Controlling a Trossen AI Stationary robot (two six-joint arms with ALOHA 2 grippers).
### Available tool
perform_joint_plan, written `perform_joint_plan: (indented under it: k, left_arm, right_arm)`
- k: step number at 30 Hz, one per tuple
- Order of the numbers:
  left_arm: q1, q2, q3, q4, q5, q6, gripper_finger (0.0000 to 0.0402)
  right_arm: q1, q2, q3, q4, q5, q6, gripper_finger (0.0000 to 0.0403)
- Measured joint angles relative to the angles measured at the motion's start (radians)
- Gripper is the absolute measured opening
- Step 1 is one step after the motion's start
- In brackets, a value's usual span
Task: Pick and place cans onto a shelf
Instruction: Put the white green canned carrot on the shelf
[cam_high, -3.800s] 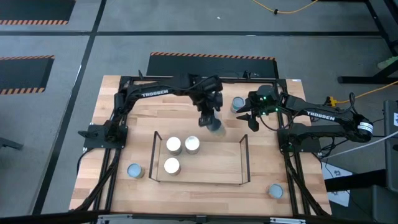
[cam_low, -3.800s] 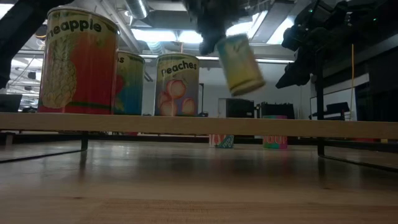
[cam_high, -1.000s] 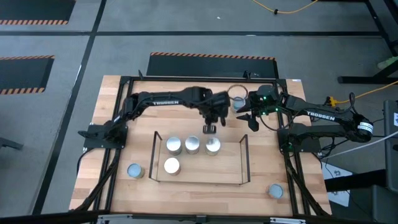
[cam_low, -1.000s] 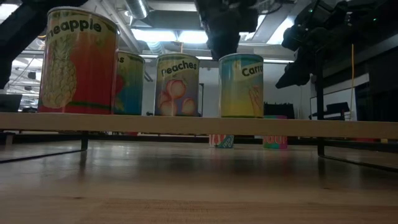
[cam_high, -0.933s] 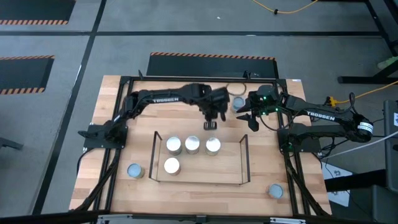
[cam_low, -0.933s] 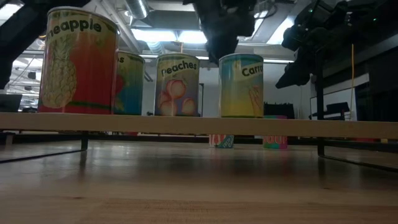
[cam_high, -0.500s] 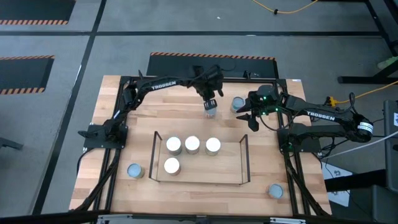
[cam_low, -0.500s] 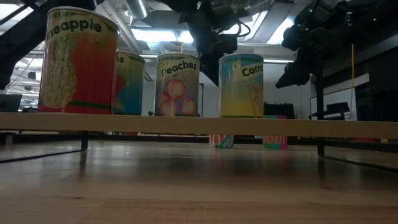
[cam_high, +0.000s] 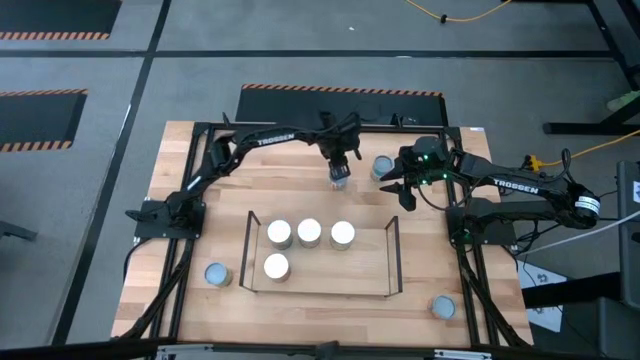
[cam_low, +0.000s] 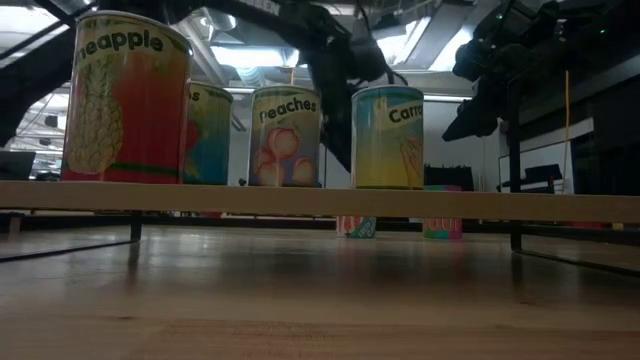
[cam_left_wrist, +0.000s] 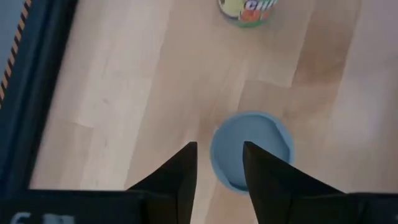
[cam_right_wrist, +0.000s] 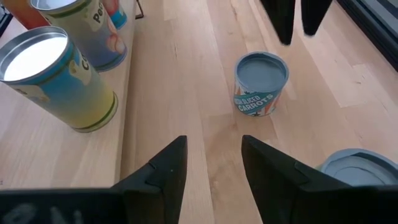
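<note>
Wooden shelf (cam_high: 320, 280): it is carrying four cans, three in a back row and one in front at the left; about the right third of the board is showing bare wood.
Loose cans at the left: one can (cam_high: 215, 274) is standing on the table (cam_high: 180, 190) just outside the shelf's left wire end, well apart from both arms.
Left gripper (cam_high: 340, 172): it is hanging straight over a pale-blue-topped can (cam_left_wrist: 251, 148) behind the shelf; the jaws are standing apart and holding nothing.
Key relation: that can is standing upright, its long axis vertical, directly below the left jaws but slightly off to one finger's side, so a small sideways shift before lowering looks needed.
Nearer arm: the left one is above this can; the right is off to its side.
Right gripper (cam_high: 405, 190): it is waiting near the table's back right, jaws parted and empty, with another can (cam_high: 382, 166) just beside it.
Far right: one more can (cam_high: 443, 306) is sitting on the table near the front right corner.
</note>
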Motion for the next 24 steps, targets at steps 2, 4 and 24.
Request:
perform_joint_plan:
  k: [2,4,24]
  left_arm:
    - [-0.001,0.023,0.000,0.001,-0.003,0.000,0.0123]
    - [0.000,0.038,-0.002,-0.003,-0.004,-0.001,0.0123]
    - [0.000,0.101,-0.002,0.014,-0.005,0.000,0.0123]
  right_arm:
    - [0.000,0.000,0.000,0.000,0.000,0.000,0.0158]
    - [0.000,0.000,0.000,-0.001,0.000,0.000,0.0158]
    - [0.001,0.001,0.000,-0.003,0.000,0.003,0.0158]
